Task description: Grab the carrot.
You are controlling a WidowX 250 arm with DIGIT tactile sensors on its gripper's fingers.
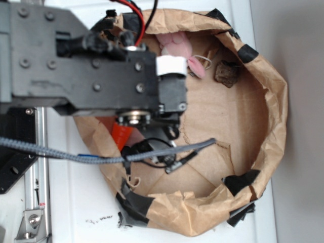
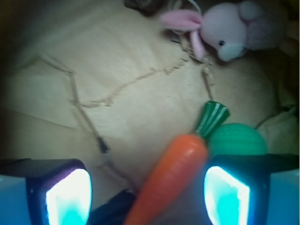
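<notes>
Evidently the gripper (image 2: 145, 197) hangs low inside the brown-paper basket (image 1: 273, 96), jaws spread wide and holding nothing; the carrot (image 2: 176, 176) lies on the cardboard floor between the pads, closer to the right one, its tapered body running from six o'clock toward one o'clock, so a squeeze would catch it across its width; it looks glossy, smooth orange plastic with a ridged dark green stem (image 2: 212, 117); a round mint-green ball (image 2: 236, 139) sits just beside the stem at three o'clock; a soft pink plush bunny (image 2: 234, 28) rests at one o'clock, well apart.
</notes>
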